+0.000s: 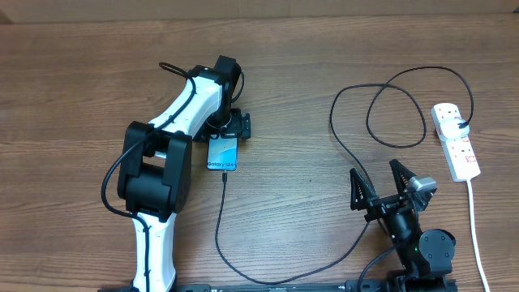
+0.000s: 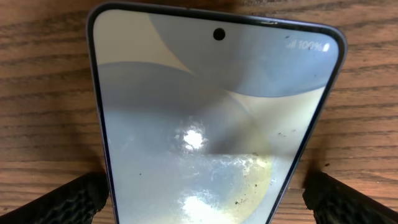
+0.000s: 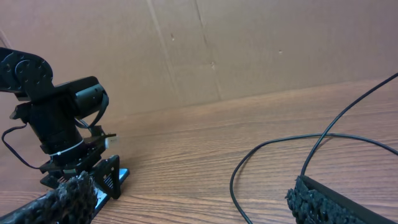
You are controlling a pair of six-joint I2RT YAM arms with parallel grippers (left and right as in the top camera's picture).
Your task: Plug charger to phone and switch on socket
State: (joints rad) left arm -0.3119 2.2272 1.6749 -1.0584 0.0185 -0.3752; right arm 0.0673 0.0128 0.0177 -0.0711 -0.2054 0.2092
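Observation:
The phone [image 1: 221, 154] lies flat on the table with its blue screen up. It fills the left wrist view [image 2: 211, 112]. My left gripper [image 1: 228, 130] is open over the phone's far end, with one finger at each side of it [image 2: 205, 202] and a small gap on the right. The charger [image 1: 223, 219], a thin black cable, runs from the phone's near edge, curves right and loops up to the socket [image 1: 456, 144], a white strip with red switches. My right gripper [image 1: 381, 191] is open and empty beside the cable [image 3: 249, 162], with its fingers spread [image 3: 193, 208].
The socket's white lead [image 1: 474, 223] runs down the right edge of the table. The cable's loops [image 1: 397, 113] lie between the phone and the socket. A cardboard wall [image 3: 249, 43] stands behind the table. The left arm [image 1: 158, 170] lies across the left side.

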